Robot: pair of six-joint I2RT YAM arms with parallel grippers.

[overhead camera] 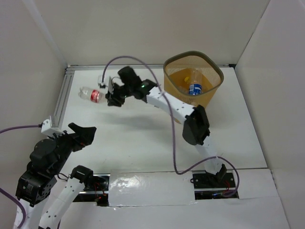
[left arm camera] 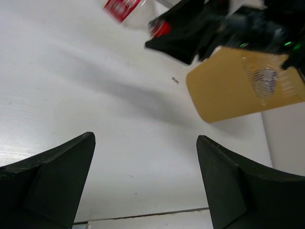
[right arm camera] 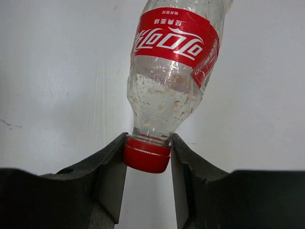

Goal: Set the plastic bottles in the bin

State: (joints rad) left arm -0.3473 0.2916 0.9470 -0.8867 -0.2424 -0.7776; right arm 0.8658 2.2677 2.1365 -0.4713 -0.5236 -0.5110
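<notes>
Red-label bottle (overhead camera: pixel 92 95) at upper left of overhead view, lying sideways, well apart from bin (overhead camera: pixel 217 71) at upper right. Right gripper (overhead camera: pixel 113 97) clamped on its red cap (right arm camera: pixel 147 155), one finger each side, bottle body sticking out beyond fingertips. Blue-label bottle (overhead camera: pixel 195 88) inside bin. Left gripper (overhead camera: pixel 83 133) at lower left, jaws spread wide, holding nothing. White table (overhead camera: pixel 138 138) beneath all.

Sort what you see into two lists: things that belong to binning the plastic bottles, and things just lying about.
Job: red-labelled bottle, clamped in right gripper; blue-labelled bottle; bin holding it.
Lying about: purple cable; metal rail; silver tape strip.
</notes>
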